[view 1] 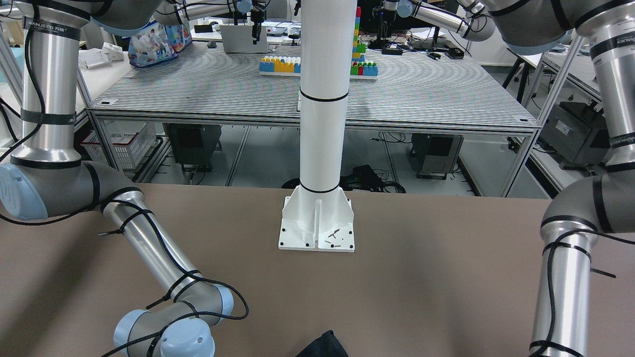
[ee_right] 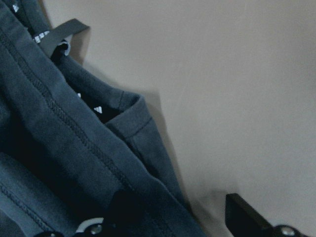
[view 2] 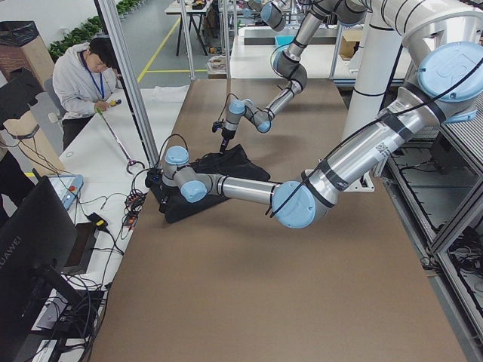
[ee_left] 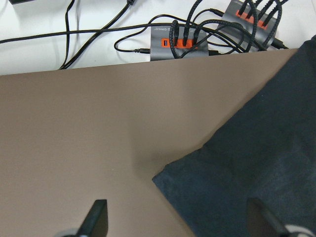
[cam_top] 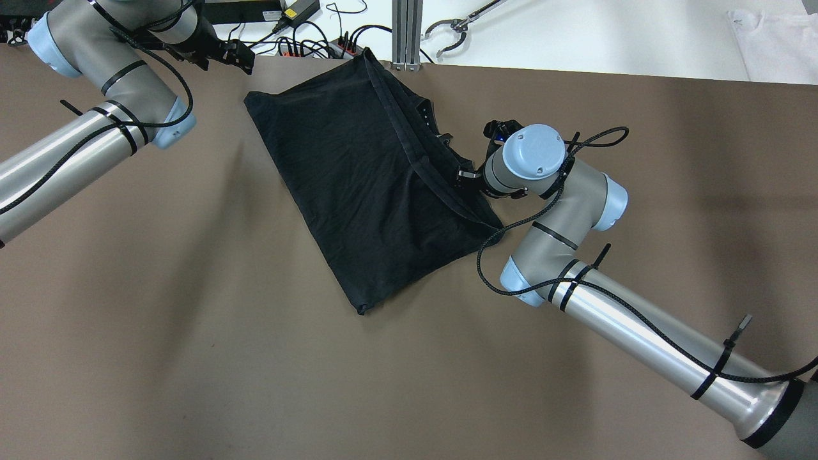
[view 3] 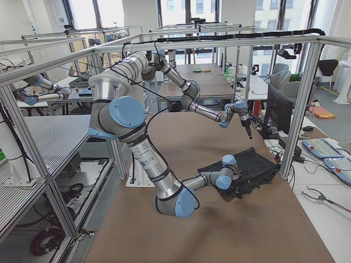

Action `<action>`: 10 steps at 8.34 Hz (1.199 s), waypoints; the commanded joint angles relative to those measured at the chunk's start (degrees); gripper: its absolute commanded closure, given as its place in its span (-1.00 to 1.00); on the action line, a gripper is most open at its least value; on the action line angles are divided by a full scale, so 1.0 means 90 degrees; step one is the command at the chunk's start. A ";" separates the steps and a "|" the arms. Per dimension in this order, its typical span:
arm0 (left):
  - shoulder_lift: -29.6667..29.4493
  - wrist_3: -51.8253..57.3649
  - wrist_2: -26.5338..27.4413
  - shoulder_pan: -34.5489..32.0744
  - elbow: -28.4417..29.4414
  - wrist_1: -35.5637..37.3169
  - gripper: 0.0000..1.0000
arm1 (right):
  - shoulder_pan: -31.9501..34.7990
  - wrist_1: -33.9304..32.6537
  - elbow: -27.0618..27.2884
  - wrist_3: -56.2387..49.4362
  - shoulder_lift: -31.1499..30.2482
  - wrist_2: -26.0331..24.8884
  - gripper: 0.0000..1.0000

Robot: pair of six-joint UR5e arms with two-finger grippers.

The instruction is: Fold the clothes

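Observation:
The clothes are one black fabric piece (cam_top: 364, 185) lying partly folded on the brown table (cam_top: 192, 358), with a hemmed band running down its right side. My left gripper (cam_top: 239, 56) is open and empty above the piece's far left corner; in the left wrist view (ee_left: 177, 219) its fingers (ee_left: 96, 219) straddle that corner of the fabric (ee_left: 256, 163). My right gripper (cam_top: 465, 177) is open at the piece's right hem. In the right wrist view (ee_right: 185, 215) one finger (ee_right: 126, 212) is over the hem of the fabric (ee_right: 59, 148) and the other over bare table. A tip of the fabric (view 1: 322, 344) shows in the front-facing view.
A white pole (view 1: 322, 99) stands on its base (view 1: 317, 223) at the robot's side of the table. Past the far edge are power strips with cables (ee_left: 173, 42), an aluminium post (cam_top: 407, 32) and a grabber tool (cam_top: 447, 32). A person (view 2: 90, 75) sits there.

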 commanded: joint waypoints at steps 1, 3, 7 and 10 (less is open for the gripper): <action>0.0017 -0.0008 0.0002 0.0015 -0.0005 -0.0001 -1.00 | -0.0086 0.0034 -0.0019 0.0308 0.0044 -0.0078 0.50; 0.0037 0.0002 0.0011 0.0015 -0.0005 -0.0001 -1.00 | -0.0076 0.0034 0.0030 0.0338 0.0122 -0.0079 1.00; 0.0212 -0.0018 0.0011 0.0044 -0.0160 -0.0011 -1.00 | -0.0144 0.0053 0.0828 0.0386 -0.0159 -0.0040 1.00; 0.0281 -0.0047 0.0011 0.0044 -0.0287 -0.0001 -1.00 | -0.0759 -0.0035 0.1571 0.1449 -0.0268 -0.0195 1.00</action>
